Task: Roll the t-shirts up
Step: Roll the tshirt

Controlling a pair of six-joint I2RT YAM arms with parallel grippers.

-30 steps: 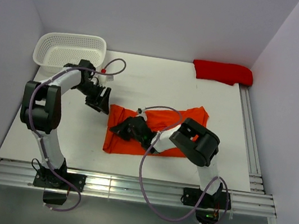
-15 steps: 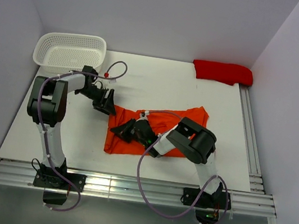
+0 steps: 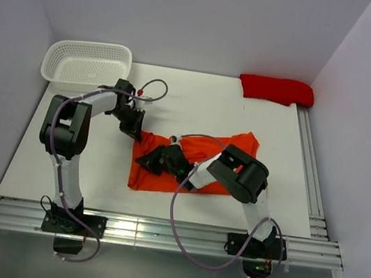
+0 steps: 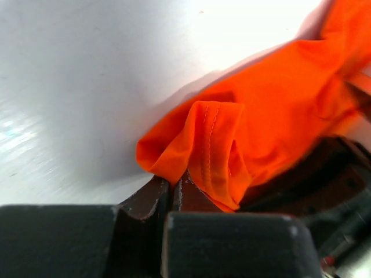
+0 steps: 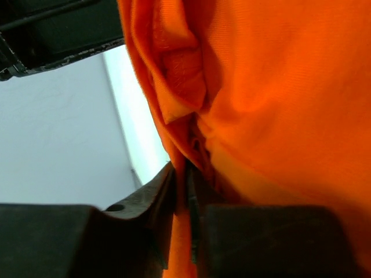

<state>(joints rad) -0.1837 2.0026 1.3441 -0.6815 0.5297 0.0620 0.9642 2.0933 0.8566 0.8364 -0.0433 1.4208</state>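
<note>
The orange t-shirt (image 3: 235,145) lies crumpled at the table's middle. My left gripper (image 3: 135,133) is at its far left corner; in the left wrist view the gripper (image 4: 175,180) is shut, with a hemmed fold of the orange t-shirt (image 4: 272,110) pinched at its tips. My right gripper (image 3: 148,161) sits low on the shirt's left part. In the right wrist view the right gripper (image 5: 184,174) has a strip of the orange t-shirt (image 5: 272,87) running between its nearly closed jaws. The red t-shirt (image 3: 276,90) lies bundled at the back right corner.
A white mesh basket (image 3: 87,61) stands at the back left. Metal rails (image 3: 310,169) run along the table's right edge and the near edge. Both grippers work within a hand's width of each other at the shirt's left side.
My left gripper has swung right from the bare table to the orange shirt's far left corner and shut on it. The right gripper has stayed on the shirt, shifting only slightly.
</note>
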